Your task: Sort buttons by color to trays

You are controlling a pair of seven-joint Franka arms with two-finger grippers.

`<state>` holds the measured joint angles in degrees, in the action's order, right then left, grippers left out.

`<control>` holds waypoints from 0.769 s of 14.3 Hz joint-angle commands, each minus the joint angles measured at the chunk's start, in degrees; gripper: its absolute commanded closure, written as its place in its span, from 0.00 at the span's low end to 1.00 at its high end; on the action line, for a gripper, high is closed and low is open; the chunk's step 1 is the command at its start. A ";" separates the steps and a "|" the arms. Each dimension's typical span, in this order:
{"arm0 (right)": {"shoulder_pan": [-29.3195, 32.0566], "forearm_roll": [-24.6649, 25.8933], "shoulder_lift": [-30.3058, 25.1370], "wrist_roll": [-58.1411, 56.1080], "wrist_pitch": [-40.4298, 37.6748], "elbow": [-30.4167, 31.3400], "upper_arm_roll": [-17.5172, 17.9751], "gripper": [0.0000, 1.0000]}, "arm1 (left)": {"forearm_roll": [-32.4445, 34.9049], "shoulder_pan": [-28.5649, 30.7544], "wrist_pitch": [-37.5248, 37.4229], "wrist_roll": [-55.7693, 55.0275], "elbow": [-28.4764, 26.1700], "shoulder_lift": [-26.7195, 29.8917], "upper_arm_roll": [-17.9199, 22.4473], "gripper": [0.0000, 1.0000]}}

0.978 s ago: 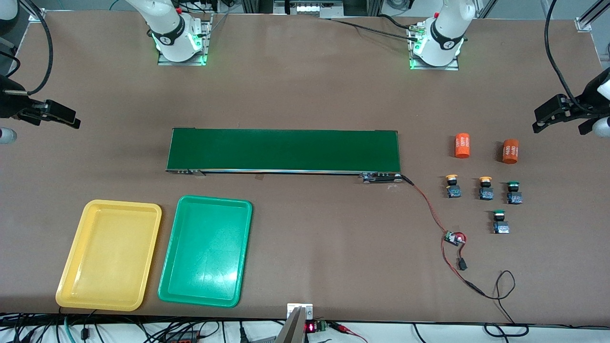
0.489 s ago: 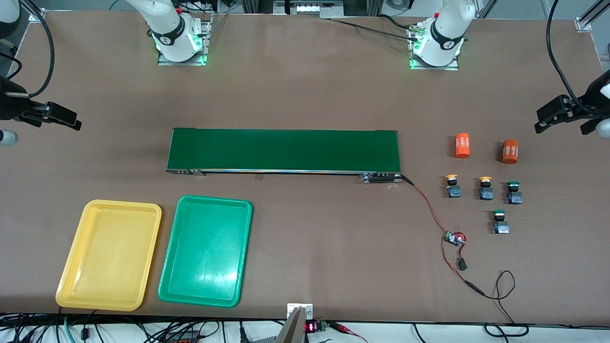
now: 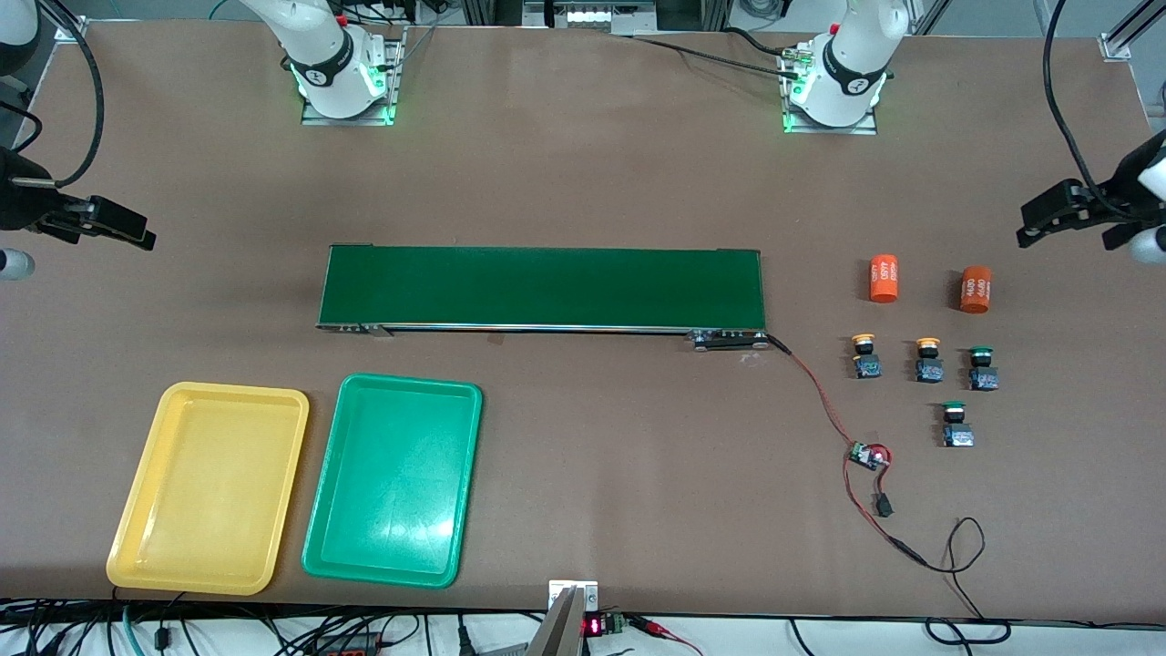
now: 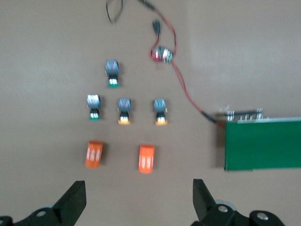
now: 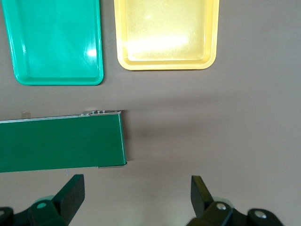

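Buttons, four: two yellow (image 3: 864,355) (image 3: 927,359), two green (image 3: 982,367) (image 3: 956,424), at the left arm's end of my table, untouched this past second. Bodies lie flat, caps toward the robots.

Trays: yellow (image 3: 146,510), green (image 3: 319,510), both bare.

Left gripper (image 3: 1048,219) drifting only slightly, jaws apart; right gripper (image 3: 114,223) waits, jaws apart. I judge sorting unstarted.

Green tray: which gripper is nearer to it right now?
Right. The right gripper hangs open over bare table at the right arm's end, where the green tray lies. The left gripper hangs open at the left arm's end, above the buttons.
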<state>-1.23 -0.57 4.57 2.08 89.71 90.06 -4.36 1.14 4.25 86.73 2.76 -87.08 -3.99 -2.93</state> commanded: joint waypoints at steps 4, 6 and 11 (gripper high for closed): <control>-0.35 -0.48 0.18 0.64 0.03 -0.85 -0.56 0.00 | 1.23 -0.55 -12.52 0.23 1.29 -6.64 -0.24 0.00; -0.35 -0.48 0.18 0.64 0.11 -0.85 -0.56 0.00 | 1.23 -0.12 -14.66 0.76 0.59 -9.43 -0.32 0.00; -0.27 -1.71 0.88 0.55 0.20 -0.94 -0.65 0.00 | 1.58 1.02 0.74 1.20 -16.31 -4.91 -0.50 0.00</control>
<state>-1.23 -1.05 4.84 2.11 89.87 90.04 -4.40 1.57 4.69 79.09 2.76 -92.21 -14.97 -2.98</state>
